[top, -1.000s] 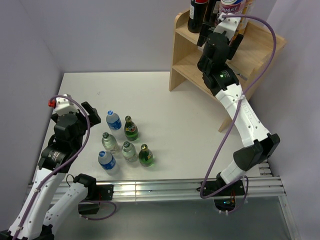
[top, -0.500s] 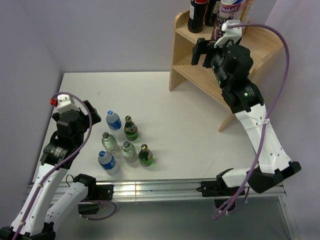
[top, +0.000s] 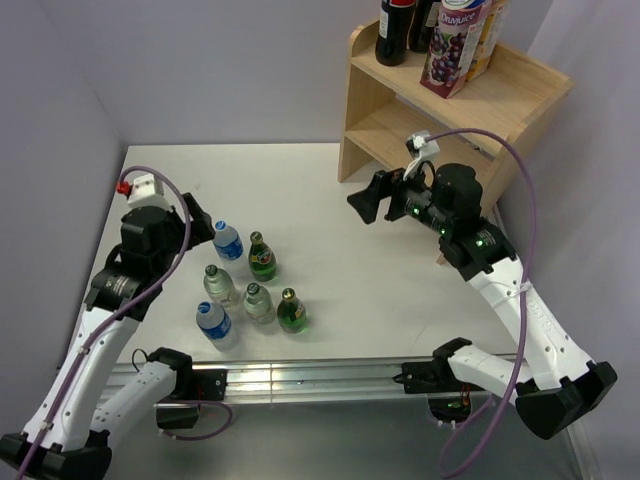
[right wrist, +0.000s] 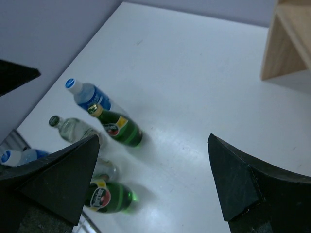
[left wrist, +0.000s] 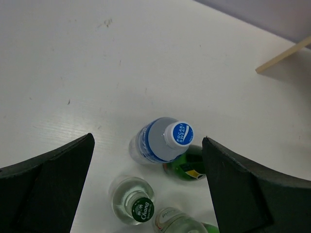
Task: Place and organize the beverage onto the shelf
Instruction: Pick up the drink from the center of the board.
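Note:
Several beverage bottles stand grouped on the white table: blue-capped water bottles (top: pixel 228 242), green glass bottles (top: pixel 262 257) and clear ones (top: pixel 217 284). The wooden shelf (top: pixel 520 90) at the back right carries dark cola bottles (top: pixel 393 30) and a juice carton (top: pixel 452 45) on its top tier. My left gripper (top: pixel 197 232) is open, hovering above a blue-capped bottle (left wrist: pixel 178 133) that sits between its fingers (left wrist: pixel 53 174) in the left wrist view. My right gripper (top: pixel 368 200) is open and empty, in the air over the table's middle, facing the green bottles (right wrist: pixel 119 127).
Grey walls close in the table on the left and at the back. The shelf's lower tier (top: pixel 400 130) is bare wood. An aluminium rail (top: pixel 300 378) runs along the near edge. The shelf's side panel (right wrist: pixel 291 43) shows in the right wrist view.
My right arm has drawn back from the shelf's top tier, swinging down and left over the table. My left gripper has shifted slightly farther, over the blue-capped bottle.

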You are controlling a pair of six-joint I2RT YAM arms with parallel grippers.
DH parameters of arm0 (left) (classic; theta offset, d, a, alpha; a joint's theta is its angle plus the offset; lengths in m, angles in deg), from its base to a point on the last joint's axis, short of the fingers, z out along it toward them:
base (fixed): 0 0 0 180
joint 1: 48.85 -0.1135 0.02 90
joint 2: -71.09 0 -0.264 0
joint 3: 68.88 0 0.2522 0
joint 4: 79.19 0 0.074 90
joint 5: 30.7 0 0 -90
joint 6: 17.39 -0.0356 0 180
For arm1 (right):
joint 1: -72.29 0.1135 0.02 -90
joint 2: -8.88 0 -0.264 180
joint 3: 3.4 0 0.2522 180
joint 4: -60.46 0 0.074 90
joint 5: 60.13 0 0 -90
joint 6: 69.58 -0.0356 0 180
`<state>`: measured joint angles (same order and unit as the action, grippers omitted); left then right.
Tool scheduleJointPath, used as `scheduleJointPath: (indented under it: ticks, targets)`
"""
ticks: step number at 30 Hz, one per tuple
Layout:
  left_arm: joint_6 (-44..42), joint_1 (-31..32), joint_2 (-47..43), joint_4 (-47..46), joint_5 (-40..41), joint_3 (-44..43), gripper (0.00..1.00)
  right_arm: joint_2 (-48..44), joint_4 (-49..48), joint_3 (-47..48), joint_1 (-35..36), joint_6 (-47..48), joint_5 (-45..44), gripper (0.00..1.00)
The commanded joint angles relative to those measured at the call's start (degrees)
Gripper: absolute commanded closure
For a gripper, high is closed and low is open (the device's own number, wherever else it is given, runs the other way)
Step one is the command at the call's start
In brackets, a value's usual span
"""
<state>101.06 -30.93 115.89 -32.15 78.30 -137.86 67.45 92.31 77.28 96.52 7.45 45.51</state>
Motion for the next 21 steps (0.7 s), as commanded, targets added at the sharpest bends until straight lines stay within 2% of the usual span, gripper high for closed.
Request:
scheduleJointPath:
  ticks: [1,12,18,21]
  targets:
    - [1.2,-0.2,3.2,1.3,-5.3,-2.8,0.01,-3.5,-5.7,-1.9,0.1,-5.1,7.2,0.0]
    - [0.9,2.7,10.2,4.2,-3.0,-5.2,0.01,-10.1,-2.4,-10.2,0.1,-4.7,6.1,0.0]
    - [1.9,6.5,14.4,6.0,2.0,-6.6,0.01,-13.0,-3.3,-13.8,0.1,-4.5,9.0,0.02]
    - [1.8,6.6,16.3,5.7,1.8,-7.0,0.01,-14.6,-4.9,-16.0,0.1,-4.7,11.9,0.02]
